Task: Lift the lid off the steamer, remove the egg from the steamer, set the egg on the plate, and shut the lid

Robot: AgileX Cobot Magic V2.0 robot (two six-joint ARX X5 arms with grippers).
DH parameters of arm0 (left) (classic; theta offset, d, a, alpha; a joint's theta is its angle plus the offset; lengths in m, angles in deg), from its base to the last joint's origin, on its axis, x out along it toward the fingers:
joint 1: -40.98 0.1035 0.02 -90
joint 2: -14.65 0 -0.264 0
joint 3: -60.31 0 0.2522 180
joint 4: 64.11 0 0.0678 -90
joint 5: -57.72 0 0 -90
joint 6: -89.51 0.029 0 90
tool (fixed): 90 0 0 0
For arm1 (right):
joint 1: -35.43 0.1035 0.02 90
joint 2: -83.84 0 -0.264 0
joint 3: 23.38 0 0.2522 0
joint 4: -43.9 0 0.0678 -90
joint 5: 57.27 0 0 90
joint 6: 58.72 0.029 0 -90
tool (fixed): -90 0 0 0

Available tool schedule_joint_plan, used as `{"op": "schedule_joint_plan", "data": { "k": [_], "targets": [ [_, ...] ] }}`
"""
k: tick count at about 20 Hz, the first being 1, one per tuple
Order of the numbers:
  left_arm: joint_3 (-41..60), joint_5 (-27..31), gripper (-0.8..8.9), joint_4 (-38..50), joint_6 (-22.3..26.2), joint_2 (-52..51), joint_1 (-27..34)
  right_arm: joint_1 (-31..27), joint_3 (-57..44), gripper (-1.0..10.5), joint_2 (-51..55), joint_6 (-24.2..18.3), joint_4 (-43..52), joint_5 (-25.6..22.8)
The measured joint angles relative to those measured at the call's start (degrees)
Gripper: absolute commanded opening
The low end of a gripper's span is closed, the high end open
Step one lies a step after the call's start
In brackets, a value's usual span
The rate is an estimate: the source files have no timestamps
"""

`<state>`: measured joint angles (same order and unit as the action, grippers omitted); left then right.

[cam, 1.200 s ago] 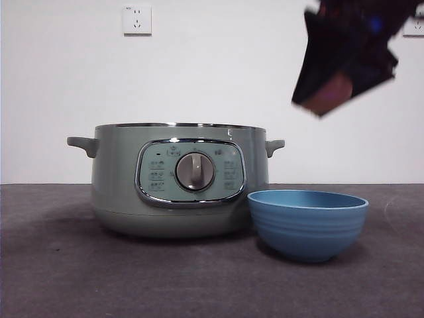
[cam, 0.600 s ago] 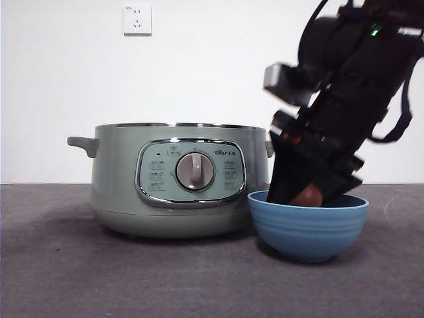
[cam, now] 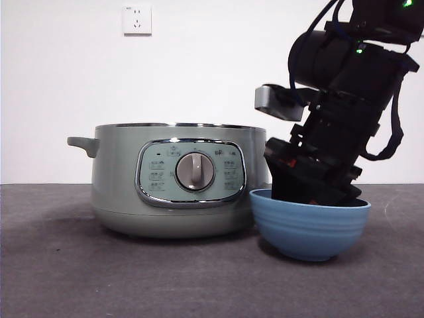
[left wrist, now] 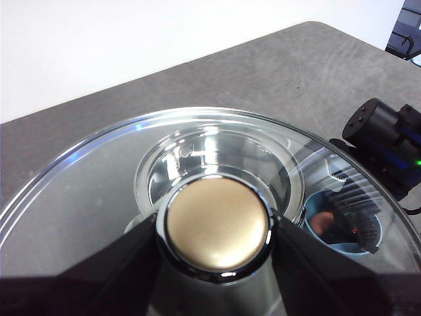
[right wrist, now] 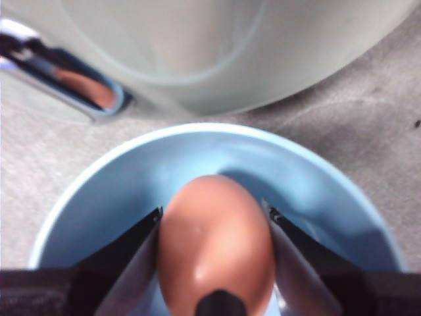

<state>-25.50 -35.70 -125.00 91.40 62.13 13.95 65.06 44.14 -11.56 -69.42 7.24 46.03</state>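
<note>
Black jaws of the right gripper clamp the egg, a smooth brown oval with a soft sheen, inside the plate, a ridged blue bowl just beside the steamer. The steamer stands uncovered. The left gripper grips the knob of the lid, clear domed glass, held up above the steamer and the table.
</note>
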Motion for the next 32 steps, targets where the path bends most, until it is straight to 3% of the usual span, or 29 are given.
{"op": "schedule_joint_plan", "data": {
  "k": [3,5,7,9,17,25,32],
  "targets": [
    [0.0,0.0,-0.08,0.0,0.0,0.0,0.0,0.0,0.1,-0.1,-0.8,0.0,0.0,0.0],
    [0.0,0.0,-0.08,0.0,0.0,0.0,0.0,0.2,0.1,0.5,-0.8,0.0,0.0,0.1],
    [0.0,0.0,-0.08,0.0,0.0,0.0,0.0,0.5,0.3,3.1,-0.8,0.0,-0.8,-0.1],
    [0.0,0.0,-0.08,0.0,0.0,0.0,0.0,0.8,0.3,4.4,-0.8,0.0,-1.2,-0.3],
    [0.0,0.0,-0.08,0.0,0.0,1.4,0.0,1.1,0.2,4.5,5.7,0.0,-2.3,-0.4],
    [0.0,-4.7,-0.08,9.9,0.0,9.6,0.0,1.1,0.2,4.5,31.7,1.2,-6.4,-4.3],
    [0.0,-5.9,-0.08,18.6,0.0,21.3,0.0,1.1,0.2,4.5,50.6,4.0,-15.2,-4.5]
  ]
}}
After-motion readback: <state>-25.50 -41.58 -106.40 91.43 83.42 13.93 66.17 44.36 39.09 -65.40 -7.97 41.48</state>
